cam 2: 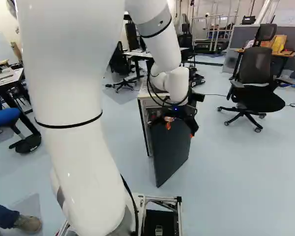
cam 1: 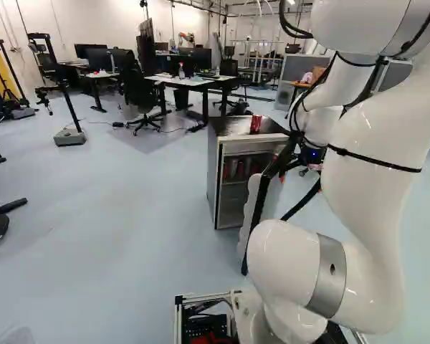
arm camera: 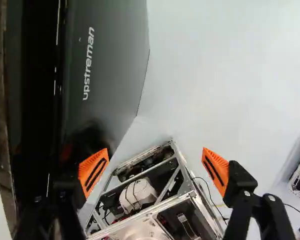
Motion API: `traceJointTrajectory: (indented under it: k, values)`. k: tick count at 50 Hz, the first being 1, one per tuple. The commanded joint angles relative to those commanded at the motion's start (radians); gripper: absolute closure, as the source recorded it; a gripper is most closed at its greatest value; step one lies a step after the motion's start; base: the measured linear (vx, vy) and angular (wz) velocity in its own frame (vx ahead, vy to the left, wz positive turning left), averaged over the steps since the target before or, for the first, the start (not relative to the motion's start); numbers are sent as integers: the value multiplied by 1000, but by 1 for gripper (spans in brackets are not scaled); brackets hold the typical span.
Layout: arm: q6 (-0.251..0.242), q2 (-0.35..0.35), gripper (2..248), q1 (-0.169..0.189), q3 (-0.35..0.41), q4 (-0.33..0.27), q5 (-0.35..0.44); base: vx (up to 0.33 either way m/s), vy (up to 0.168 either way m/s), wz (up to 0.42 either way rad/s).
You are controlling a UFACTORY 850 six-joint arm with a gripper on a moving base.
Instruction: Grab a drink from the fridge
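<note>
Holding jaws wide open, gripping nothing, beside swung-out door (cam 2: 169, 150). Seeing cans (cam 1: 233, 170) standing upright inside fridge (cam 1: 213, 175). Cans probably fairly light, smooth, slippery, thin-walled; any grasp calling for gentle squeeze around mid-body.

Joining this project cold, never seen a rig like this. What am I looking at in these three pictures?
One white robot arm on a moving base. Two pictures come from cameras on the base behind the arm, one to its left, one to its right, so both show the same fridge. The third comes from the wrist, looking along the black gripper with its orange pads.

The fridge door stands open. The left base view shows cans inside and something red, perhaps a can, on top. The gripper is open and holds nothing; the door is beside it, but I can't tell if they touch.
</note>
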State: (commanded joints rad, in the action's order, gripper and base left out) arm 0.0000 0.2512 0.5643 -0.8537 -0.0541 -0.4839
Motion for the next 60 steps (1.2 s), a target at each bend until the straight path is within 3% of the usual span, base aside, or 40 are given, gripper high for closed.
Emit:
traceJointTrajectory:
  k: [60]
  values:
    - [0,-76,3,-172,93,-99,283,0,0,0]
